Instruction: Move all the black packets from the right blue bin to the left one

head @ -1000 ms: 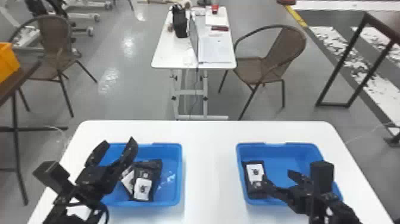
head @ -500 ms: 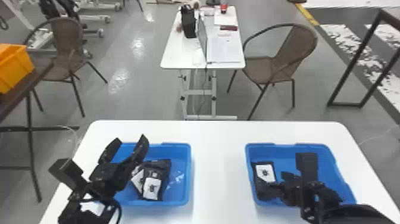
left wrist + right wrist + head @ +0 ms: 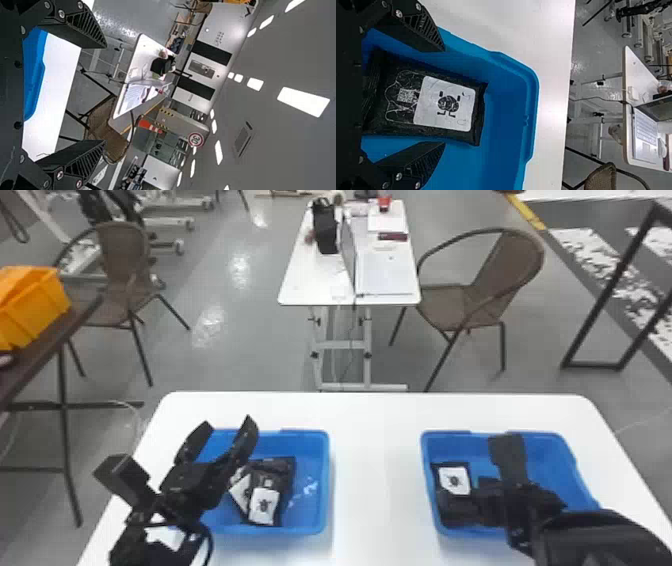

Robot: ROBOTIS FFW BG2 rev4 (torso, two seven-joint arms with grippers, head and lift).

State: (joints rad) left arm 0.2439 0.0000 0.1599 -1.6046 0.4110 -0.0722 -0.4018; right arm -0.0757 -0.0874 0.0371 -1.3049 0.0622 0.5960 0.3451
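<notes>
In the head view, my left gripper (image 3: 222, 440) stands open over the left part of the left blue bin (image 3: 325, 485), where a few black packets with white labels (image 3: 264, 506) lie overlapping. My right gripper (image 3: 477, 502) is low in the left part of the right blue bin (image 3: 550, 465), by a black packet (image 3: 454, 480) along that bin's left wall. The right wrist view has the right gripper (image 3: 445, 97) open, its fingers on either side of the flat-lying packet (image 3: 443, 103). Between the open fingers of the left gripper (image 3: 104, 94) there is nothing in the left wrist view.
Both bins stand on a white table (image 3: 375, 440), with a gap between them. Beyond it are a smaller table (image 3: 320, 285) with a laptop and a brown chair (image 3: 465, 305). A dark table (image 3: 50, 335) with an orange bin (image 3: 35, 305) is at the left.
The head view has turned somewhat left, so the scene sits farther right in it. My right gripper has moved left within its bin, to the packet. Relative to its bin, my left gripper has hardly moved.
</notes>
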